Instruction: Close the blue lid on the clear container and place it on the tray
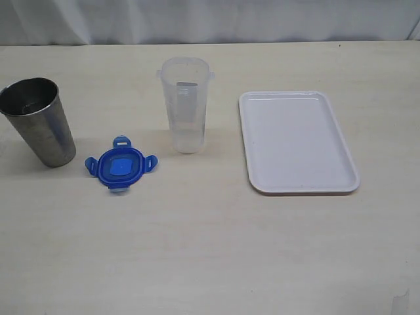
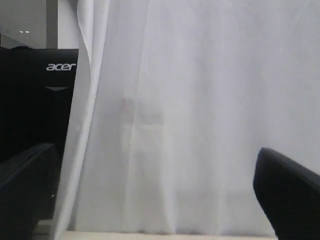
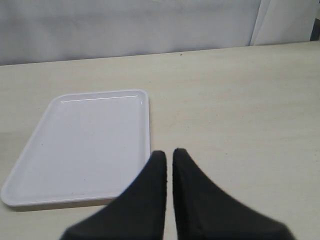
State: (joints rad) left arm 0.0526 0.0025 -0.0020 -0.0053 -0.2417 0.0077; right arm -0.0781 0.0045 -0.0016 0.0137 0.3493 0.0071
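The blue lid [image 1: 121, 166] lies flat on the table, tabs spread, left of the clear container [image 1: 186, 105], which stands upright and uncovered. The white tray [image 1: 295, 141] lies to the container's right with nothing on it. Neither arm shows in the exterior view. My left gripper [image 2: 160, 200] faces a white curtain with its two black fingers [image 2: 290, 200] wide apart and nothing between them. My right gripper [image 3: 169, 152] is shut on nothing, its tips high above the table and well short of the tray [image 3: 85, 145].
A grey steel cup [image 1: 41, 121] stands at the left of the table, close to the lid. A white curtain [image 1: 210, 20] hangs behind the table's far edge. A dark monitor [image 2: 35, 105] shows beside the curtain in the left wrist view.
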